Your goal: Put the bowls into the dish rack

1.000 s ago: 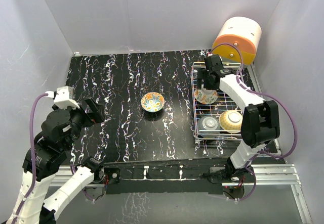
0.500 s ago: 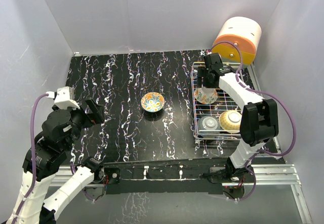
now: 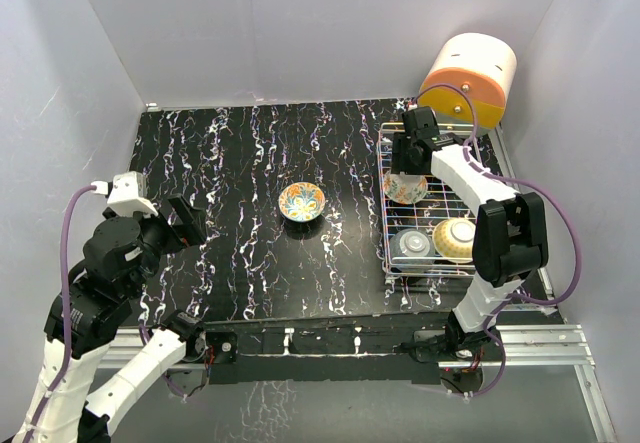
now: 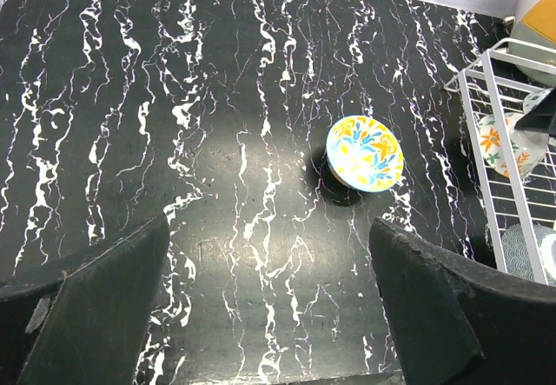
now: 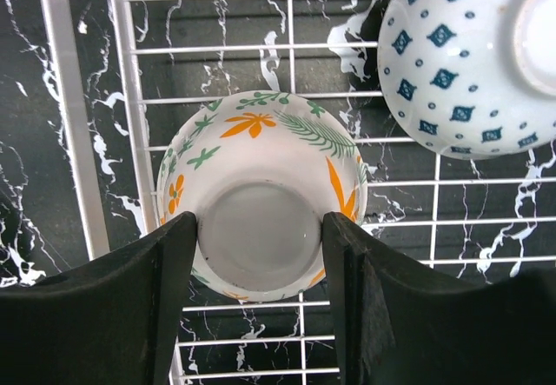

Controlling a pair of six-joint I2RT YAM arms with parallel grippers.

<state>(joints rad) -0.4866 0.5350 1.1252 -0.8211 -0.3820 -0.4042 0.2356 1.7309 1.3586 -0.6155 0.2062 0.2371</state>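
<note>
– Right end effector, condition?
– Item 1. Closing on the orange-floral bowl, its fingers at either side. The bowl is inside the dish rack, in the far left part. Whether it rests on the wires cannot be told. Against the frame a second ago, bowl and wrist sit a shade farther back in the rack. The jaws have narrowed.
– Left end effector?
– Item 2. Open, jaws spread wide and holding nothing, above the left side of the bench. Its position matches a second ago.
– Remaining bowls?
– Item 3. Blue-patterned bowl, in the rack's near left part.
Item 4. Yellow bowl, just beside it on the right. Touching or apart cannot be told.
Item 5. Yellow-and-blue bowl, upright in the middle of the bench, well apart from the rack and from both arms.
None of the three has moved.
– Anything further?
– Item 6. Orange-and-cream cylindrical box, tilted, beyond the rack's far right corner, unchanged.
</note>
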